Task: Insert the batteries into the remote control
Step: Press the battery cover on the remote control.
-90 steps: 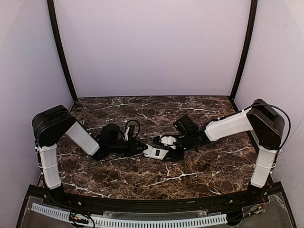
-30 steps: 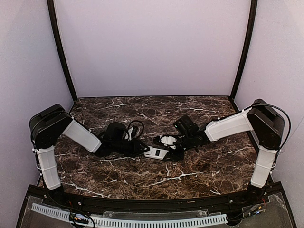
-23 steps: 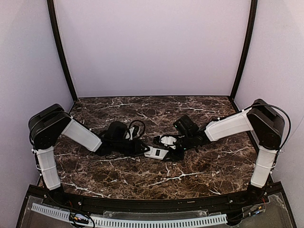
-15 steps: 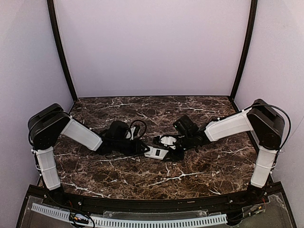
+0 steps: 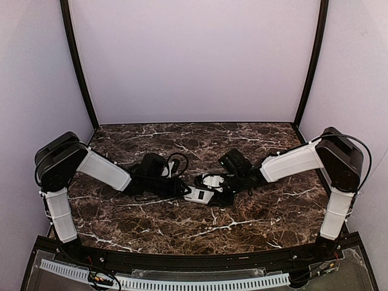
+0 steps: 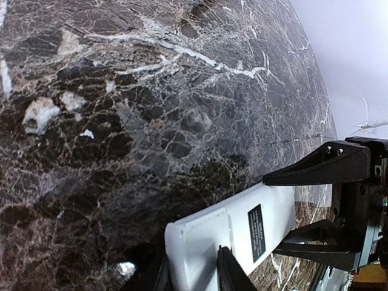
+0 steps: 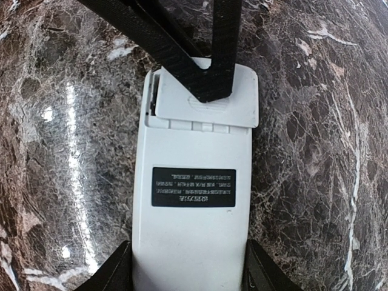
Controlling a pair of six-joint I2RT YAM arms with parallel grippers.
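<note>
One marble table (image 5: 254, 218) carries two grippers and one remote control (image 7: 193, 230), which lies back-up at the centre of the overhead frame. The right gripper (image 5: 217, 187) has its fingers (image 7: 118, 273) half spread, clasping the remote's long sides. The left gripper (image 5: 180, 189) has its fingers (image 7: 209, 82) narrowly parted, touching the remote's end at the top of the right wrist frame; I cannot tell whether they pinch it.

White remote control (image 6: 233, 235), dark marble table (image 6: 121, 121)

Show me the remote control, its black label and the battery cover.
remote control (image 7: 182, 151): right wrist view, white back above the label.
black label (image 7: 193, 187): right wrist view, its centre.
battery cover (image 7: 206, 115): right wrist view, lower middle of the panel.
</note>
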